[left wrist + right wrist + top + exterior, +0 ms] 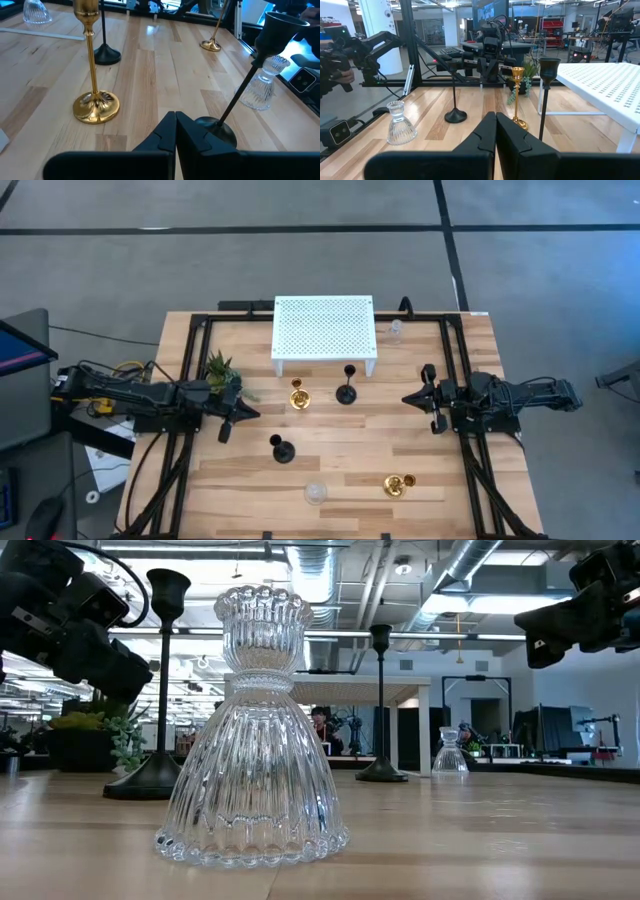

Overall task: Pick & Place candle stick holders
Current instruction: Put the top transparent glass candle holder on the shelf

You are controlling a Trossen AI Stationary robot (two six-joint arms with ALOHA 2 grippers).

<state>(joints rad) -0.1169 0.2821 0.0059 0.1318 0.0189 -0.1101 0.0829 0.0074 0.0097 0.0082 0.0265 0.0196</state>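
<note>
I count six candle stick holders around the white perforated stand (324, 331): two black (347, 388) in front, two gold (298, 396), two clear glass (316, 493). Left gripper (232, 423) and right gripper (418, 400) are both clenched, empty.

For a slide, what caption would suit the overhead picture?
Two arms wait with shut grippers, left gripper and right gripper, around candle stick holders beside a white perforated stand.

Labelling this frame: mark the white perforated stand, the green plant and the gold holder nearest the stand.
white perforated stand (324, 326), high view, middle of its top.
green plant (221, 371), high view, its leaves.
gold holder (298, 396), high view, its round base.
</note>
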